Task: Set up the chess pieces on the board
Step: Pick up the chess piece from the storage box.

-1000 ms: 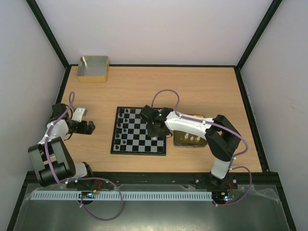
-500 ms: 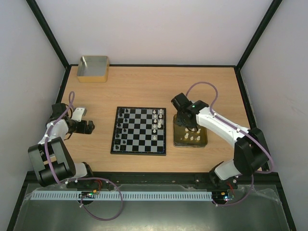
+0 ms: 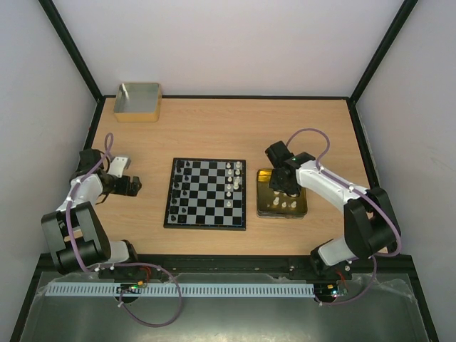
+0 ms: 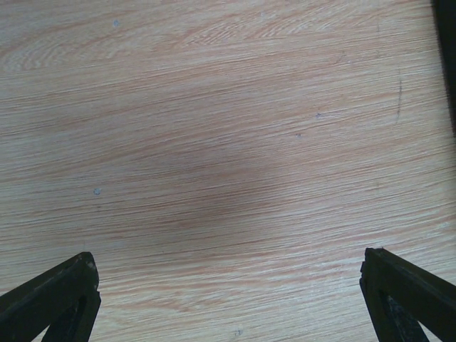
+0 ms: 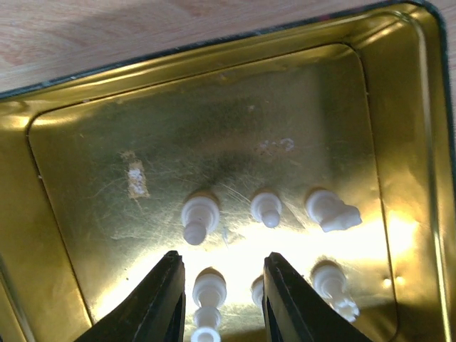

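The board (image 3: 206, 204) lies mid-table, with black chess pieces (image 3: 182, 189) on its left columns and several white ones (image 3: 231, 182) on its right columns. To its right, the gold tin (image 3: 305, 203) holds several white pieces. My right gripper (image 3: 283, 187) hangs over that tin. In the right wrist view the right gripper (image 5: 222, 258) is open, with one upright white piece (image 5: 209, 288) between its fingers and a gap on either side. Other white pieces (image 5: 266, 208) stand around it. My left gripper (image 3: 135, 187) is wide open over bare wood (image 4: 228, 260), left of the board.
A grey box with a tan rim (image 3: 137, 101) stands at the back left corner. The tin's raised walls (image 5: 64, 92) surround the right fingers. Black frame posts and white walls border the table.
The right arm has swung from over the board's right side across to the gold tin. White pieces on the board's right columns are now uncovered. The left arm barely shifted.
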Available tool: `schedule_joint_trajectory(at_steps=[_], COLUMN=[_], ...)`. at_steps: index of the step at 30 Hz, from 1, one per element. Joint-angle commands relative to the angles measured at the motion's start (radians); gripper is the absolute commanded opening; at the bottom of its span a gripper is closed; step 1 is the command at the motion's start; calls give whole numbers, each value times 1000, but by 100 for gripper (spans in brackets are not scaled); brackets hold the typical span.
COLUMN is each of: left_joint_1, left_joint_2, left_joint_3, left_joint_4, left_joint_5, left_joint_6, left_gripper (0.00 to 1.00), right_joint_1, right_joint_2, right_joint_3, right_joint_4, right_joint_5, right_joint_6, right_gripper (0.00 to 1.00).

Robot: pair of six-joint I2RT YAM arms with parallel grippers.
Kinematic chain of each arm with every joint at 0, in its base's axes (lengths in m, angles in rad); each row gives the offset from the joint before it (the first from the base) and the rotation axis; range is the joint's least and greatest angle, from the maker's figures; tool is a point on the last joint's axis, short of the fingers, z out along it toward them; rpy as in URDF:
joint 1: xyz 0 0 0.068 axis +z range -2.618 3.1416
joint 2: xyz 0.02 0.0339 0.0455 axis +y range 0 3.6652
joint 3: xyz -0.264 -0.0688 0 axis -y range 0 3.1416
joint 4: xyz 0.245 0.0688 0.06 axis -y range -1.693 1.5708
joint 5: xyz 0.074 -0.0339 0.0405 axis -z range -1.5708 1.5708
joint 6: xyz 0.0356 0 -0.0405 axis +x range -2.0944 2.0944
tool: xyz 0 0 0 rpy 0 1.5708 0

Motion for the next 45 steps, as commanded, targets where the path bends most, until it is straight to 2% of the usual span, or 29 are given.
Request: schedule_joint_trajectory(at_steps=[1, 25, 35, 45], left_joint_1=[-13, -33, -36, -36], left_joint_2=[4, 18, 18, 17], left_joint_3=[21, 17, 14, 11], left_joint_4=[-10, 1, 8, 12], left_joint_5=[-10, -28, -28, -25], left_joint_6=[-14, -13, -19, -26], left_gripper=[100, 99, 100, 99], right_joint_1=[-2, -3, -4, -4], right_joint_2=[30, 126, 157, 127], right_joint_3=[-5, 5, 21, 49], right_joint_4=[45, 100, 107, 51], right_joint_5=[-7, -20, -18, 9], right_joint_6=[-26, -44, -39, -43], right_gripper=[30, 25, 13, 9])
